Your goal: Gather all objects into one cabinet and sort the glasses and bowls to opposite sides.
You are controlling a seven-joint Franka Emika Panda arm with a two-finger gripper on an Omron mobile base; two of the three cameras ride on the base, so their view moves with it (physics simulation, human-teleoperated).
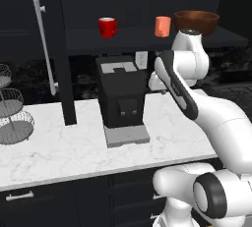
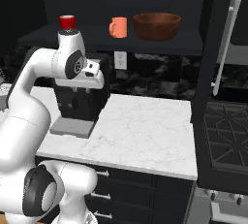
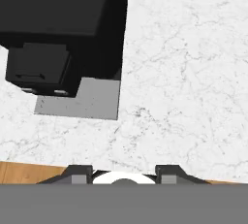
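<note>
Mug (image 1: 107, 26), cup (image 1: 163, 26) and bowl (image 1: 196, 21) left to right on cabinet shelf (image 1: 147, 38), coffee machine (image 1: 121, 93) on counter (image 1: 59, 147) below.

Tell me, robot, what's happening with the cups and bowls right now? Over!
Gripper open, holding nothing, above the counter. Red mug, orange cup, brown bowl on the cabinet shelf. Coffee machine stands beneath the shelf.

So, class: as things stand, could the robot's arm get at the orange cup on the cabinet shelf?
Probably yes. The orange cup stands near the open shelf's front edge with gaps on both sides, between the red mug and brown bowl; nothing blocks it.
</note>
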